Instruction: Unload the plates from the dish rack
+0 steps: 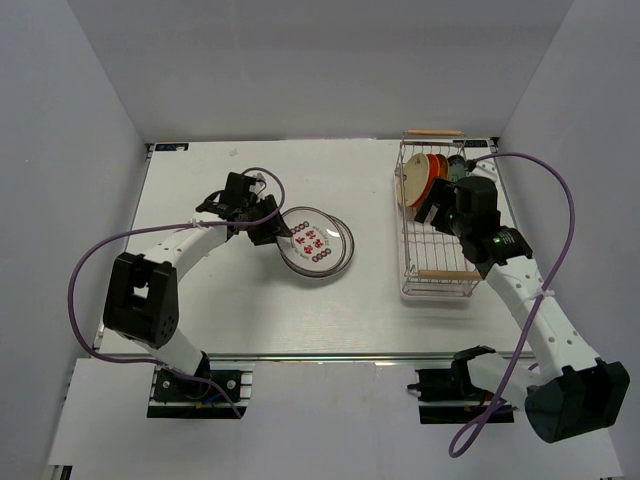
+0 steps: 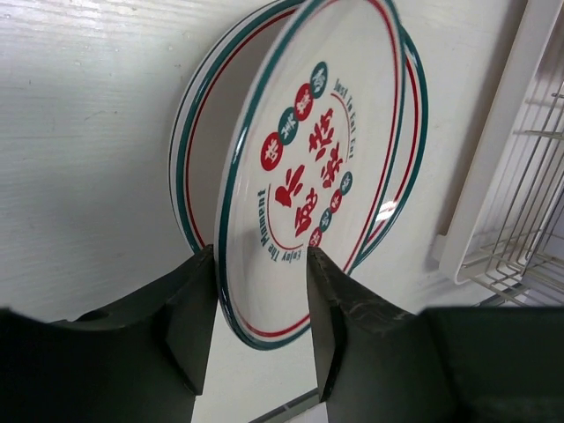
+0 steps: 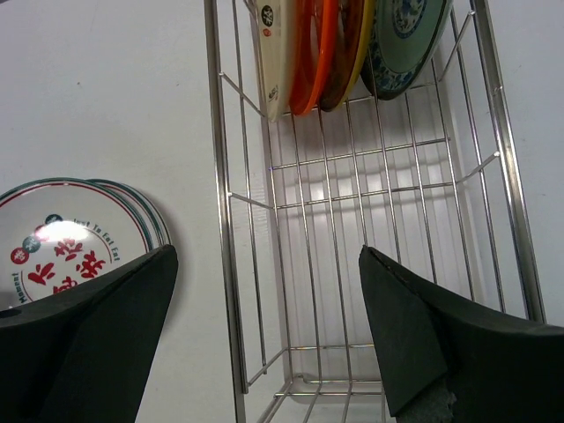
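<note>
Two round plates lie stacked left of the chrome wire dish rack (image 1: 425, 255); others stand inside.
We would back the left fingers (image 2: 189, 326), released astride the white plate with red circle marks (image 2: 308, 167), straight off, leaving it seated on the white plate with a green-red rim ring (image 2: 216, 123). The right fingers (image 3: 88, 335) gape empty above the rack's middle, facing the orange-red plate (image 3: 310, 53). How many are left inside we cannot count: they overlap, cropped in the wrist view.

plate (image 2: 300, 176) | rim text: "Enjoy The Moment", "Just In For Eat" | centre: red Chinese characters
</note>
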You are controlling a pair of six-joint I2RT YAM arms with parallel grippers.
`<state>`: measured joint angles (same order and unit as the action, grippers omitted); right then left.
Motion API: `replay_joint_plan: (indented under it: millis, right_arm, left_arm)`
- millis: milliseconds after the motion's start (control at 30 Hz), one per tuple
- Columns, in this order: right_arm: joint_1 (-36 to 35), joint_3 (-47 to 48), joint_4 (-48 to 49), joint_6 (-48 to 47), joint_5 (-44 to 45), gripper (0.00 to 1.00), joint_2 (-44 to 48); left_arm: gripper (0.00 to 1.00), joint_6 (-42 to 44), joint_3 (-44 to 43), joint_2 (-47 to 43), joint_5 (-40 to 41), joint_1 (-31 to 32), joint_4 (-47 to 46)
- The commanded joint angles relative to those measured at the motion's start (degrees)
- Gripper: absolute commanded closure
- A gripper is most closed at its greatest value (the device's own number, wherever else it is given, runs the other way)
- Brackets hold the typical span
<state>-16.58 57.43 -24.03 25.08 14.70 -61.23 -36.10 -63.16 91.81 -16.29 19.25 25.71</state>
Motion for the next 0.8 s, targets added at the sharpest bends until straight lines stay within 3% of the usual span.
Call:
replay_joint_plan:
  millis: [0,267,300,400,433,633,767]
  right_arm:
    - [0.1,0.8,1.1,-1.4,1.4,0.11,0.9]
    - [0.1,1.1,0.8,-3.5,1.6,0.11,-0.3]
    - [0.1,1.1,0.7,-3.6,1.7,0.11,-0.4]
    - [0.0,1.4,0.6,-3.8,2.5,0.11,-1.2]
    - [0.0,1.5,0.7,-4.2,2.5,0.11,-1.4]
    - [-0.2,6.1,0.3,-7.9,2.7,0.11,-6.3]
    - [-0.1,9.5,2.7,-10.2,2.8,0.11,-9.6]
  left_arm:
    - [0.47,-0.1,-1.0,-1.8,0.1,0.0,0.5]
    - [0.31,1.5,-3.2,0.0,2.8,1.2,2.5]
    - [0.21,2.3,-3.9,0.6,3.3,1.2,3.8]
    - [0.13,2.8,-5.4,3.0,2.8,1.2,4.9]
    - [0.05,3.0,-5.7,3.6,3.1,1.2,5.0]
    - [0.02,3.6,-7.9,7.4,2.5,1.8,6.0]
    - [0.02,3.6,-9.7,7.2,9.0,1.8,10.0]
